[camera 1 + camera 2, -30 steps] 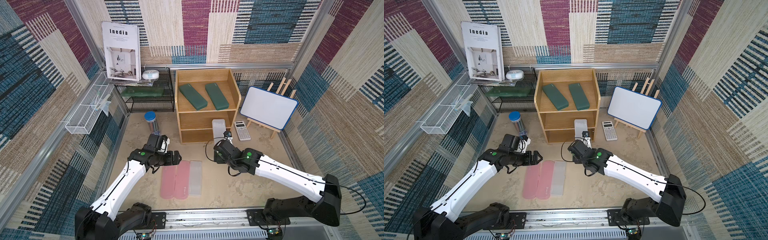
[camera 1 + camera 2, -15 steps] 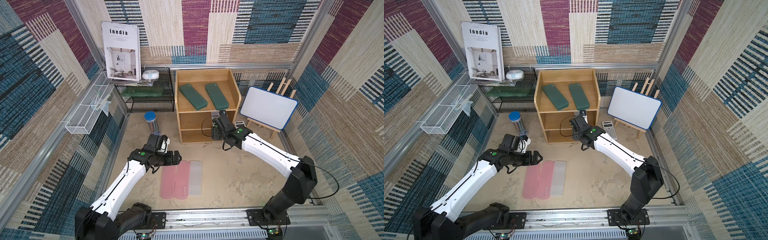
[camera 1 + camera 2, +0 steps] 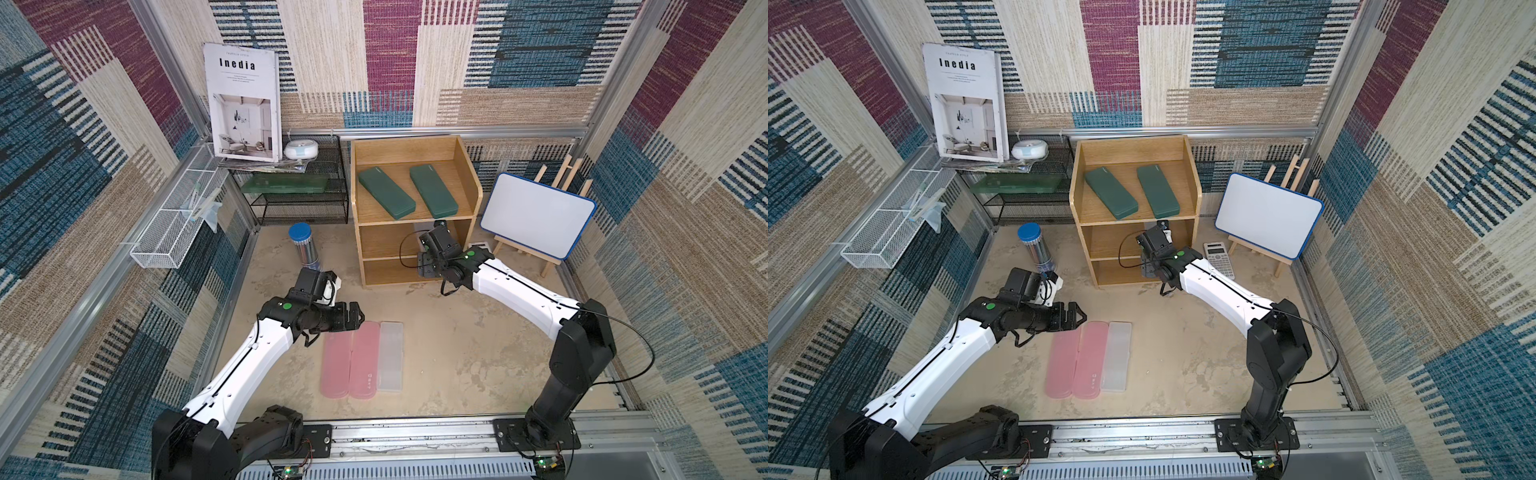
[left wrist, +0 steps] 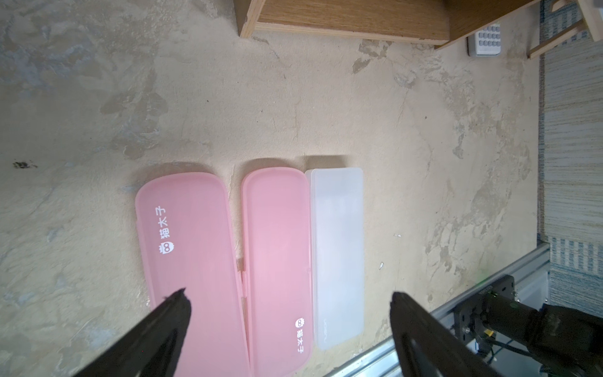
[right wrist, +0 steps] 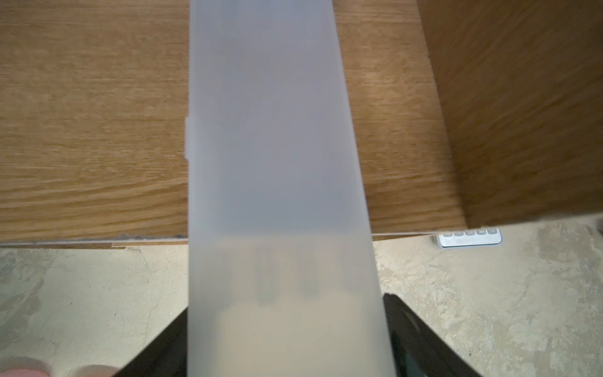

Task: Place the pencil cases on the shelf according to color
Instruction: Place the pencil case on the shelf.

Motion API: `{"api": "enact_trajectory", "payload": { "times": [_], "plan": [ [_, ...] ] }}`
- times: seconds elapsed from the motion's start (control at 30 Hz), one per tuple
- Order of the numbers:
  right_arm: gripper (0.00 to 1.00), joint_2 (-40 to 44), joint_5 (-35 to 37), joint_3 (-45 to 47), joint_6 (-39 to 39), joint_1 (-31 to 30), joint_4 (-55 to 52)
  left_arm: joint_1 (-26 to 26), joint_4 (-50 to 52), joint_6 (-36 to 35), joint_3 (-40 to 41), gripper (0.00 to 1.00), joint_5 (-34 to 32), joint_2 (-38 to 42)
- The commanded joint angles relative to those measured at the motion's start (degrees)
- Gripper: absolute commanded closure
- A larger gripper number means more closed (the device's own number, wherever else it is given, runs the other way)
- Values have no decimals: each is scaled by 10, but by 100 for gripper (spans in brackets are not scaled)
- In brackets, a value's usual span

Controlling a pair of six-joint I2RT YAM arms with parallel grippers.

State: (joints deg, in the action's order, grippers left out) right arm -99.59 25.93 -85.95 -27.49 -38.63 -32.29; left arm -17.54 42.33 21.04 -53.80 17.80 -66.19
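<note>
Your shelf (image 3: 399, 149) carries the green cases (image 3: 386, 198) on its top tier. Your right arm (image 3: 519, 291) stretches forward to the shelf's open front. Your left arm (image 3: 249, 357) bends inward, low over the floor (image 3: 457, 353). One frosted case (image 5: 274, 147) rests its far end on a lower tier, which one I cannot tell. The right gripper (image 5: 287, 303) flanks its near end, clamped or released I cannot tell. The pink cases (image 3: 365, 359) and the second frosted case (image 3: 391, 355) lie side by side on the floor. The left gripper (image 4: 287, 292) hangs above them, spread wide, empty.
</note>
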Motion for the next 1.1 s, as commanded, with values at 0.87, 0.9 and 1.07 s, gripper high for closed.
{"api": "enact_trajectory", "payload": {
  "times": [0.87,0.9,1.07],
  "plan": [
    [53,222,-134,199,-42,-4,105,0,7,-2,-6,0,2,-7],
    [58,221,-141,206,-43,-4,112,0,8,-2,-6,0,2,-8],
    [72,168,-132,193,-49,-3,124,0,8,-2,-6,0,-1,-9]
  ]
}}
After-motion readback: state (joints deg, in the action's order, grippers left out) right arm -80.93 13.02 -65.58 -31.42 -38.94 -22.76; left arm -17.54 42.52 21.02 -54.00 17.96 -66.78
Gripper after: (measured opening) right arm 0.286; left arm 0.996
